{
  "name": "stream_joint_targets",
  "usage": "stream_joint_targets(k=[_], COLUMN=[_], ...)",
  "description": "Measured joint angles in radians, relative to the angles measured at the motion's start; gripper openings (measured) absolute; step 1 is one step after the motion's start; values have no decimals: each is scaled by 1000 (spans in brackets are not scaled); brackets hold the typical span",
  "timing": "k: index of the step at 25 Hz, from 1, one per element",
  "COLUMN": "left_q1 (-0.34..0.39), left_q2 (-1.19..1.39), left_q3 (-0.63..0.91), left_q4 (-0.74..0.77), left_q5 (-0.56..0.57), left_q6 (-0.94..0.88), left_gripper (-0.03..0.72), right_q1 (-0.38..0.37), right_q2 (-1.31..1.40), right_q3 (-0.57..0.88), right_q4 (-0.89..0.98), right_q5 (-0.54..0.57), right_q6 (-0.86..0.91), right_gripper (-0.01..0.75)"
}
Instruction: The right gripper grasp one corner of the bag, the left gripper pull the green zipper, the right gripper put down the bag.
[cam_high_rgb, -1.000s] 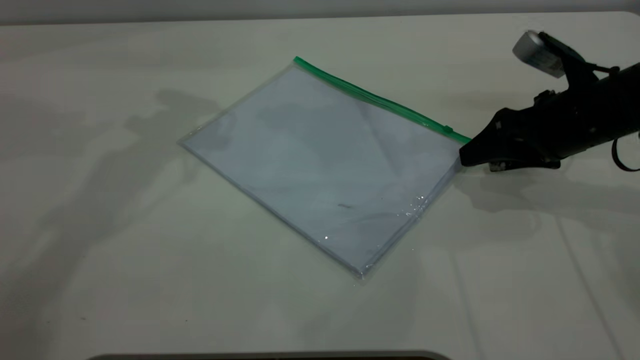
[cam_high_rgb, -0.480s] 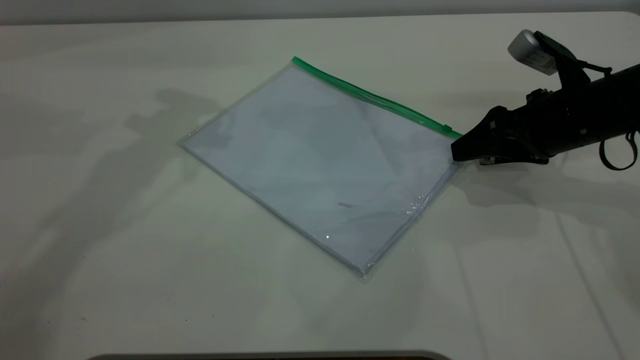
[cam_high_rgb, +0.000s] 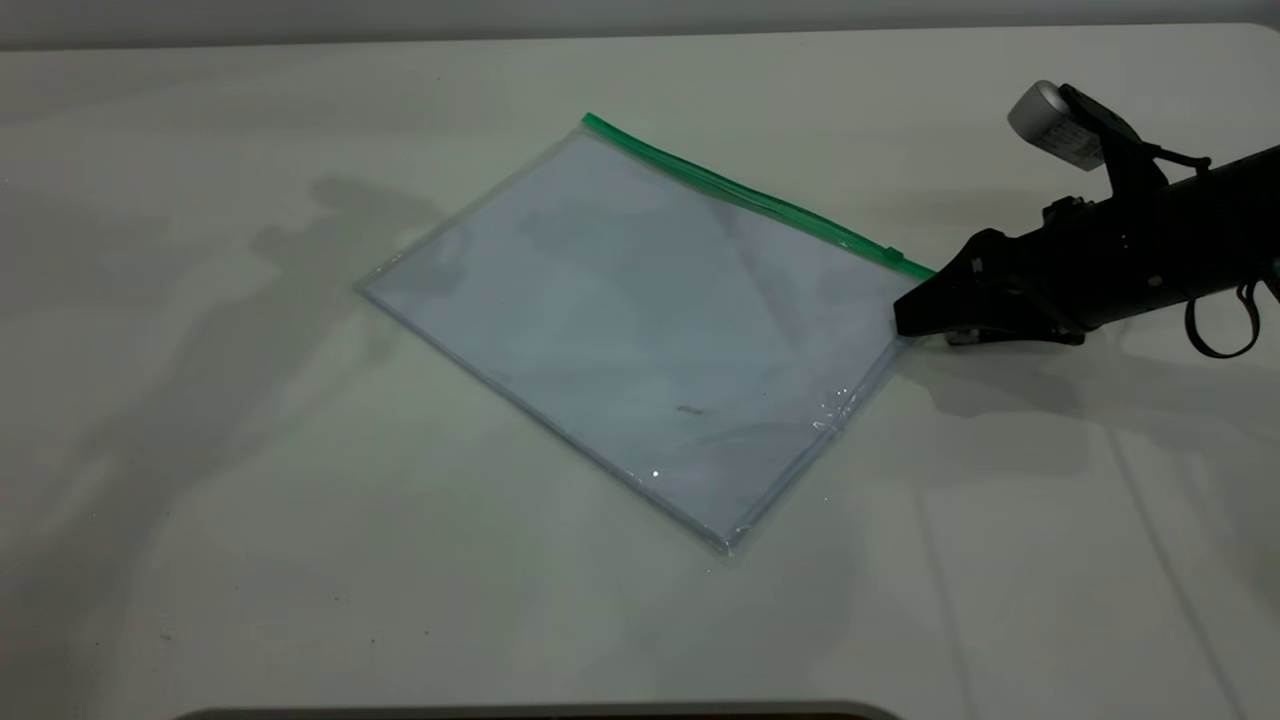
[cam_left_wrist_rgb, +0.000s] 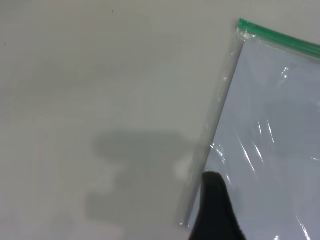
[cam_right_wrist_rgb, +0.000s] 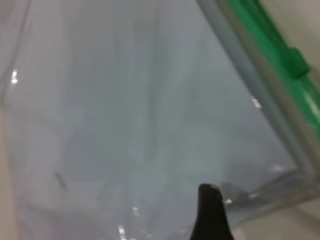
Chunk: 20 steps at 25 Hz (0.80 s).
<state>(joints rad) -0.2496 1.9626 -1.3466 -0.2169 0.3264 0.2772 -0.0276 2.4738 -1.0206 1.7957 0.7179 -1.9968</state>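
Bag (cam_high_rgb: 640, 320) lies flat mid-table (cam_high_rgb: 200, 560), green zipper (cam_high_rgb: 750, 200) along its far edge, slider tab near the right end. We see the right gripper (cam_high_rgb: 905, 315) low at the bag's right corner — tip touching it, grip unclear. We can't tell — left gripper (cam_left_wrist_rgb: 216, 210) shows one fingertip above the bag's opposite edge.

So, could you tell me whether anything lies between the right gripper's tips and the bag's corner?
Nothing: in the exterior view the right gripper sits right at the bag corner just below the green zipper.
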Motion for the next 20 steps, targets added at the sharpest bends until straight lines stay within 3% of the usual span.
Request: stream_joint_targets(k=[9,12,15,20], left_q1=[0,0,0,-13], left_q2=[0,0,0,0], left_q3=[0,0,0,0], left_q4=[0,0,1,2], left_q5=[-5,-4,-4,-4], left_q6=[0,0,4,54], left_gripper=[581,581,581,581], right_q1=[71,77,77,77], right_q2=[39,43,44,45], right_q3=[-56,-58,-58,-62], right_q4=[0,0,0,-1], right_q5=[45,47,47,85], right_q6=[-4,-4,0,5], right_gripper=[588,543,414,69])
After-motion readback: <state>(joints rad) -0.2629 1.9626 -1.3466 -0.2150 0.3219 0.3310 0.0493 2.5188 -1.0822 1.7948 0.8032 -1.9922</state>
